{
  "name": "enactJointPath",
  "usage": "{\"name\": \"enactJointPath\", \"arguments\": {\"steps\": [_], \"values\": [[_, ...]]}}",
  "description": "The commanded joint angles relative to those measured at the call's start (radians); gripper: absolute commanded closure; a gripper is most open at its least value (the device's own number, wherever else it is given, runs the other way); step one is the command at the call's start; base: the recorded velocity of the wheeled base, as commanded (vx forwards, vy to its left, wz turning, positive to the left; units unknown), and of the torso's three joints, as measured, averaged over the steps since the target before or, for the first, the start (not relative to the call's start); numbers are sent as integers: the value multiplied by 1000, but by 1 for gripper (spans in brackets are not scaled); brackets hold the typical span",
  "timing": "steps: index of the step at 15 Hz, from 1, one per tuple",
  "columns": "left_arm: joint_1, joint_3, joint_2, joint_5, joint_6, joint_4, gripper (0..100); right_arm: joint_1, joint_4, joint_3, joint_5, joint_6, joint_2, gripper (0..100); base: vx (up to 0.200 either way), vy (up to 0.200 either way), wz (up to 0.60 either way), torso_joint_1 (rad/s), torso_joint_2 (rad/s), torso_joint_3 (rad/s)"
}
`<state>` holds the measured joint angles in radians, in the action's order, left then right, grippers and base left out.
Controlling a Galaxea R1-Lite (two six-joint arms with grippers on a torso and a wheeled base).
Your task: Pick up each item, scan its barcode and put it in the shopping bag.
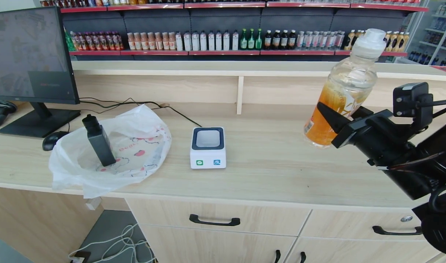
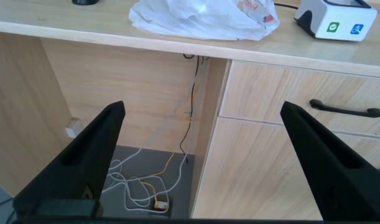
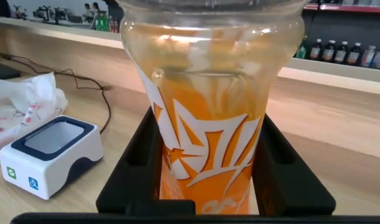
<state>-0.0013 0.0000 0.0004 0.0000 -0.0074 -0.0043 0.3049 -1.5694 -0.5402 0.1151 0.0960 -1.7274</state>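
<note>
- While my right gripper (image 1: 336, 120) is clamped around an orange drink bottle (image 1: 345, 87), the bottle leans tilted over the right side of the counter (image 1: 274, 164).
- My left gripper (image 2: 202, 162) hangs spread wide below the counter edge.
- The white shopping bag (image 1: 135, 146) lies left of the scanner (image 1: 207, 148), a dark bottle (image 1: 98, 140) standing in it.

The right gripper (image 1: 334, 111) covers the lower side of the orange drink bottle (image 1: 349, 78), and its far finger is hidden behind. In the right wrist view the bottle's cap and base are cut off. The monitor (image 1: 29, 54) and handheld scanner (image 1: 0, 113) run past the left edge.
</note>
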Motion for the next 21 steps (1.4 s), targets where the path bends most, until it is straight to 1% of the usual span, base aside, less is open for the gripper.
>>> {"name": "enactJointPath", "arguments": {"steps": [1,12,15,18,20,21], "values": [[0,0,0,0,0,0,0,2,-1,-4,0,-1,-11,100,0,200,0,2,2,2],[0,0,0,0,0,0,0,11,-1,-10,0,-18,-11,100,0,200,0,5,2,3],[0,0,0,-2,0,0,0,10,-1,-20,8,-22,-11,100,0,0,0,0,0,0],[0,0,0,-2,1,0,0,7,-1,-130,41,1,-43,100,0,0,0,0,0,0],[0,0,0,0,1,0,0,11,-1,-135,55,74,-63,100,0,0,0,0,0,0],[0,0,0,0,1,0,0,23,-1,-139,92,137,-90,100,0,0,0,0,0,0]]}}
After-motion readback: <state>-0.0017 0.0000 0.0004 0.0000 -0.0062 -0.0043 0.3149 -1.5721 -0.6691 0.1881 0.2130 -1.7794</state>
